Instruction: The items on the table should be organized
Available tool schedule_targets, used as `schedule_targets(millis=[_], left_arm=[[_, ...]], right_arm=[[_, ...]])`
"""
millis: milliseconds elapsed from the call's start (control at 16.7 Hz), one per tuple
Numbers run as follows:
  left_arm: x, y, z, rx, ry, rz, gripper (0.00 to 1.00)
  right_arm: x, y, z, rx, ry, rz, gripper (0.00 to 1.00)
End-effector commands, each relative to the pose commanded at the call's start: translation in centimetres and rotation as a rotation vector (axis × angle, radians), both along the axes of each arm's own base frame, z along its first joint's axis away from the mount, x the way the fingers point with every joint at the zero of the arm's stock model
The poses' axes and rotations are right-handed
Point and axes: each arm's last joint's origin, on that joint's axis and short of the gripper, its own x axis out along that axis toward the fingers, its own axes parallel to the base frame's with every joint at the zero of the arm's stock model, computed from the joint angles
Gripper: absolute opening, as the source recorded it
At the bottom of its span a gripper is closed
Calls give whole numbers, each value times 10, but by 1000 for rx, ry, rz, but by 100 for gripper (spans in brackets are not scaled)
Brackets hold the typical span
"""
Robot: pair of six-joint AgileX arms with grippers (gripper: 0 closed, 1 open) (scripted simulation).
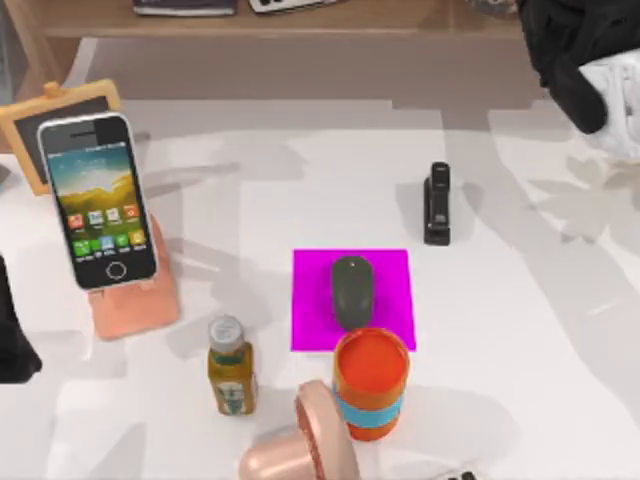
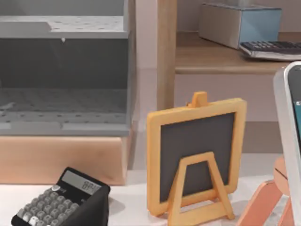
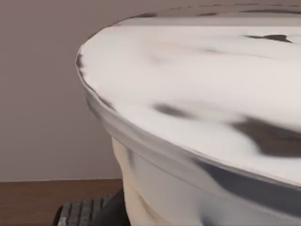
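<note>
The white-framed smartphone (image 1: pixel 97 203) leans upright on a pink stand (image 1: pixel 137 300) at the table's left; its edge (image 2: pixel 288 141) also shows in the left wrist view. A dark grey mouse (image 1: pixel 352 291) lies on a magenta pad (image 1: pixel 385 275) in the middle of the white table (image 1: pixel 520 330). My right arm (image 1: pixel 570 50) hangs at the far right corner with a white rounded thing (image 1: pixel 618 100) against it. In the right wrist view a pale cup top with dark marks (image 3: pixel 202 94) sits very close, above a wooden shelf board. A black object stands at the left edge.
An orange cup with a blue band (image 1: pixel 371 385), a juice bottle (image 1: pixel 231 368) and a pink rounded object (image 1: pixel 305 450) stand near the front. A black stapler (image 1: pixel 437 204) lies right of centre. A small chalkboard easel (image 2: pixel 195 155), a calculator (image 2: pixel 66 200) and the wooden shelf (image 1: pixel 300 20) line the back.
</note>
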Motion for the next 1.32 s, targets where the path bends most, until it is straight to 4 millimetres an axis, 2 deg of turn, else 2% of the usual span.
schedule_targets(millis=[240, 420, 1320], left_arm=[[0, 0, 0, 0, 0, 0, 100], [0, 0, 0, 0, 0, 0, 100], [0, 0, 0, 0, 0, 0, 100]], right_arm=[[21, 1, 8, -30, 81, -12, 0], [30, 2, 7, -45, 126, -15, 0], [32, 2, 7, -49, 136, -15, 0]])
